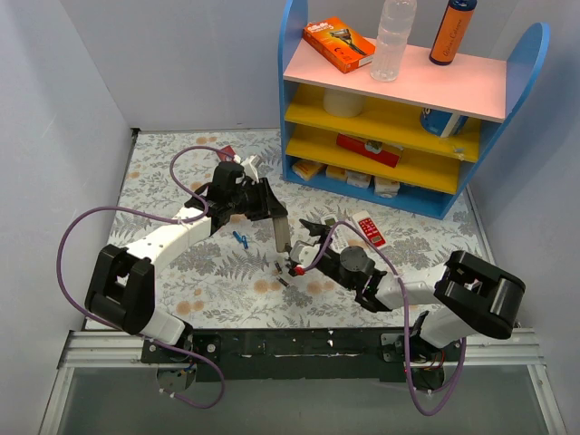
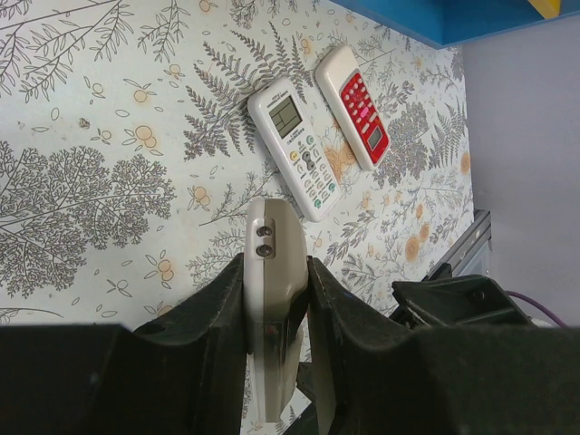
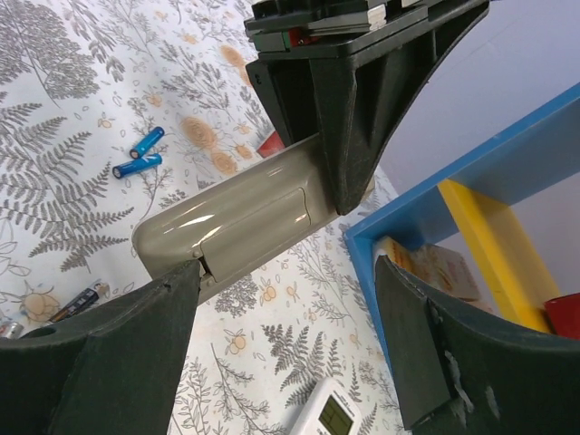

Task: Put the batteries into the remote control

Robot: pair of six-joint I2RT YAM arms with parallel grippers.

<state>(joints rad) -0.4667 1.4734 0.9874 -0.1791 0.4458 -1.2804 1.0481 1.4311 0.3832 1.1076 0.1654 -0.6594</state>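
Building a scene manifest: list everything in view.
beige remote: 1, beige, in left gripper
white remote: 1, white, greenish screen, on cloth
red-faced remote: 1, red and white, beside white remote
blue cylinders: 2, blue, on cloth
dark batteries: at least 2, dark, cloth by right gripper
shelf unit: 1, blue, pink, yellow, far right
orange box, clear bottle, orange bottle: 1 each, shelf top
left gripper: black, shut on beige remote
right gripper: black, open, holding nothing

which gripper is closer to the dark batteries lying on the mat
Right. The right gripper is open, over the mat, with the dark batteries just beside one of its fingers. The left gripper is farther back, shut on the held remote.
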